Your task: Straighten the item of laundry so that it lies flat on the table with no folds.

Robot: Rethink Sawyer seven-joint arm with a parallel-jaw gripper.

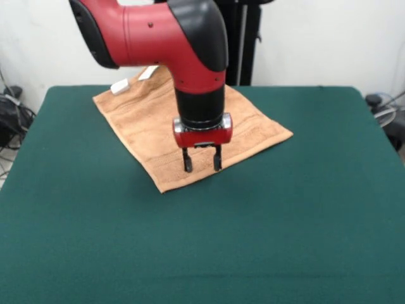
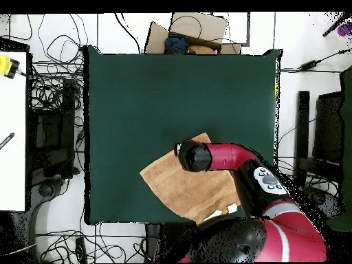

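Observation:
The tan-orange towel point(image 1: 142, 130) lies spread out on the far middle of the dark green table point(image 1: 285, 221), turned like a diamond, and looks flat. Its white label point(image 1: 120, 85) and white loop point(image 1: 148, 73) are at the far corner. My gripper point(image 1: 202, 166) points straight down over the towel's near edge, open and empty, with its tips just above or on the cloth. In the overhead view the towel point(image 2: 175, 185) lies near the table's point(image 2: 172, 96) bottom edge, and the arm's wrist point(image 2: 194, 157) hides the gripper.
The black pedestal point(image 1: 243, 38) stands behind the table. Cables point(image 2: 55, 89) lie on the floor around the table. A cardboard box point(image 2: 196, 31) sits beyond the top edge and a white desk point(image 2: 12, 130) stands at the left.

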